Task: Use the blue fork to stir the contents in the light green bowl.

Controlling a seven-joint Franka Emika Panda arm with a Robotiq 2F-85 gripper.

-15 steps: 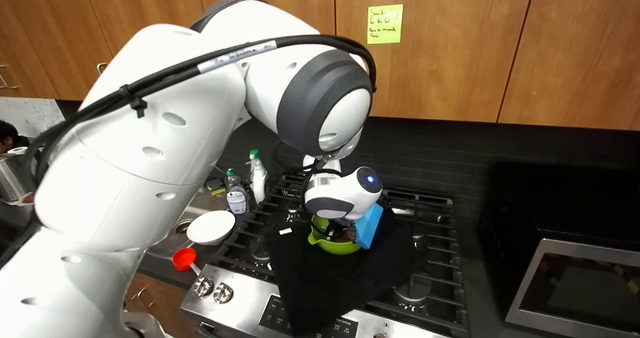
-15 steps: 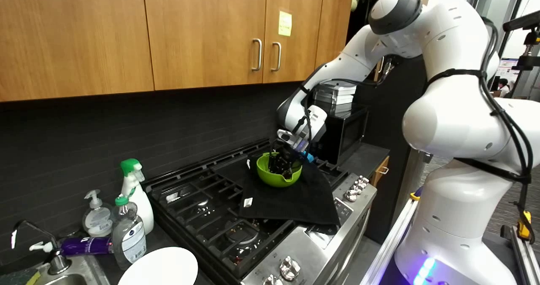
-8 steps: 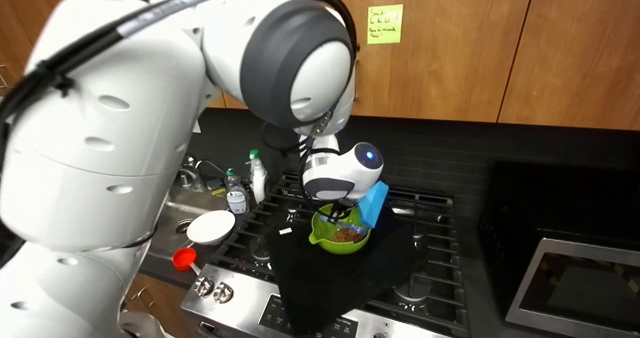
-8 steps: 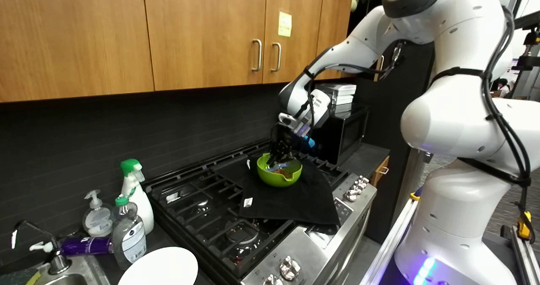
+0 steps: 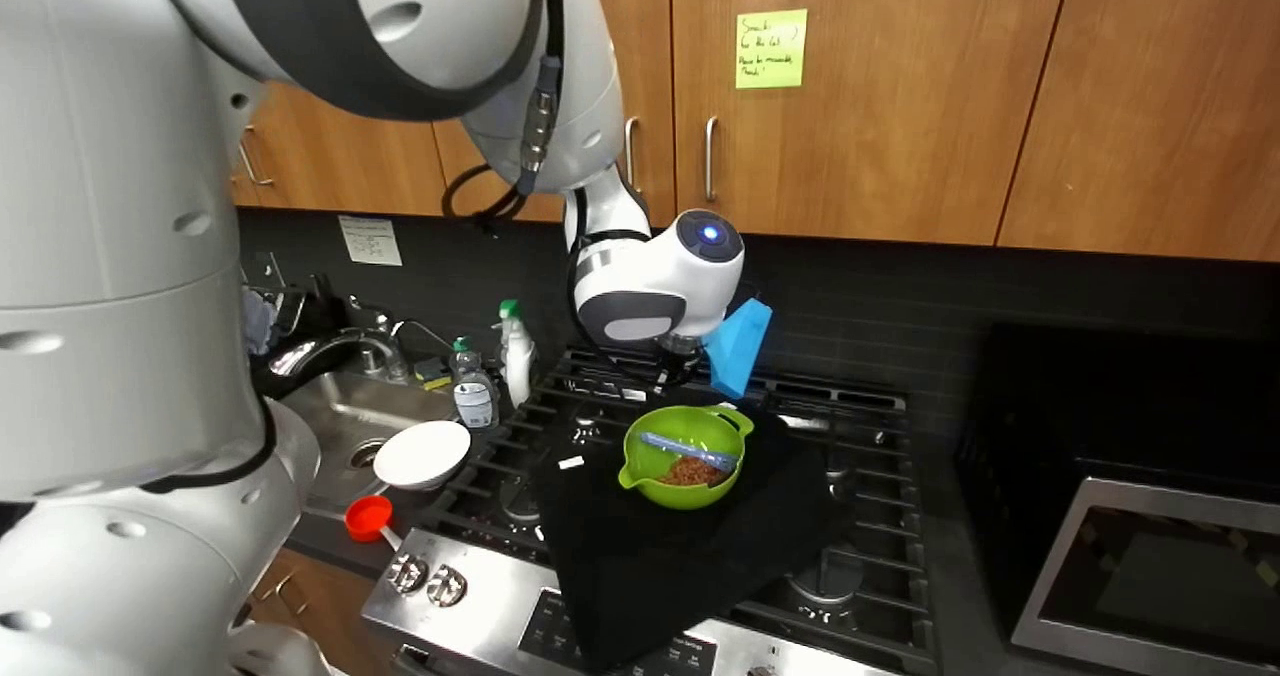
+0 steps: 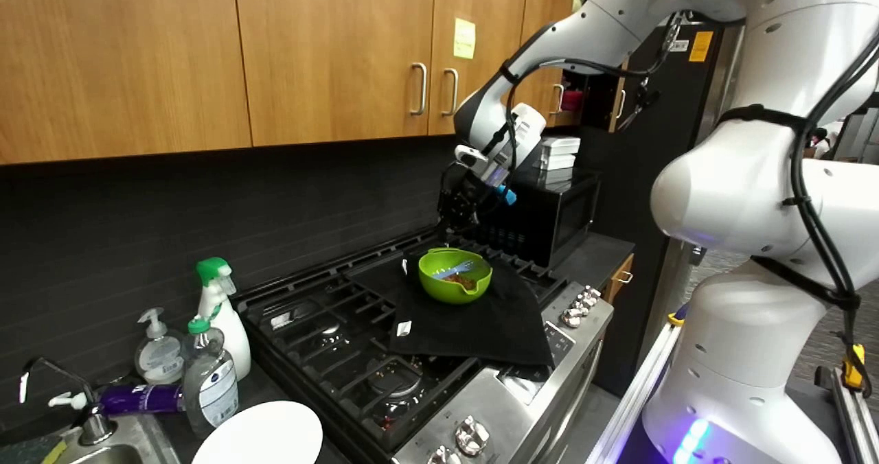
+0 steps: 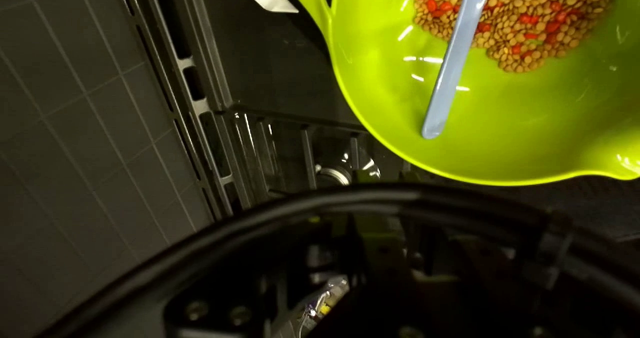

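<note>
The light green bowl (image 5: 680, 496) stands on a black cloth over the stove, seen in both exterior views. Its contents (image 7: 530, 28), brown lentil-like bits mixed with red pieces, lie heaped at the bottom. Across them leans the blue fork (image 7: 450, 73); its handle end rests against the inner wall, and its head lies on the heap (image 5: 720, 460). My gripper (image 7: 388, 175) is outside the bowl, above and behind its rim, apart from the fork. The dark fingertips stand a narrow gap apart with nothing seen between them. A black cable covers part of the fingers in the wrist view.
A blue block (image 5: 738, 348) is fixed beside the wrist. Behind the stove rises a dark tiled wall (image 7: 75, 103). A white dish (image 5: 422, 454), a red measuring cup (image 5: 369, 518) and bottles (image 6: 209, 381) stand near the sink. A microwave (image 6: 570, 217) sits beyond the stove.
My gripper has risen out of the bowl and back toward the wall. The fork stays behind in the bowl, unmoved over the last half second, and shows uncovered now.
</note>
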